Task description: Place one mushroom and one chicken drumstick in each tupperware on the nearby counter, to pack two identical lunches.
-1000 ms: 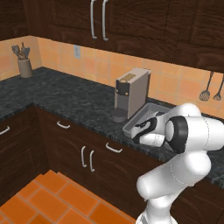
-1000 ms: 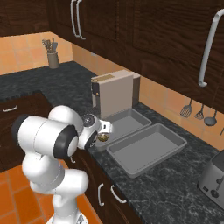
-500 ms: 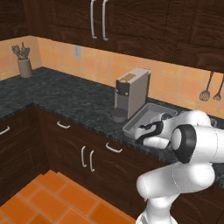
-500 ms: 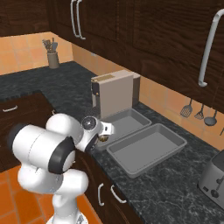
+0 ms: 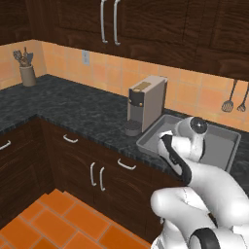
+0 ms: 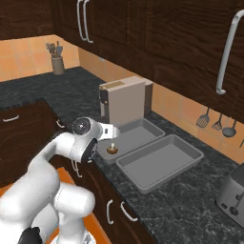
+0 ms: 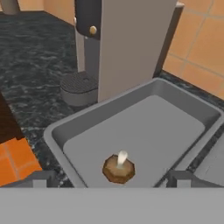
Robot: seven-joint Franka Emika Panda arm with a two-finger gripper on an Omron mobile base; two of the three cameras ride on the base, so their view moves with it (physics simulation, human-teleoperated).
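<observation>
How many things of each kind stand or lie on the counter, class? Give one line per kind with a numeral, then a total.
Tupperware trays: 2
Mushrooms: 1, cap down in the tray nearest the coffee machine
Coffee machines: 1
Toasters: 1
Utensil holders: 1
Total: 6

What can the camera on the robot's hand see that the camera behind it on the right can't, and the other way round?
Hand view alone: the round drip base at the foot of the coffee machine, seen close, and the tips of the open pincer low in the picture.

Right base view alone: the whole of the second tupperware, with nothing in it, a toaster, hanging utensils, a utensil holder and the cabinets above.

Both: a mushroom lying stem up in the tupperware next to the coffee machine, on the speckled counter.
</observation>
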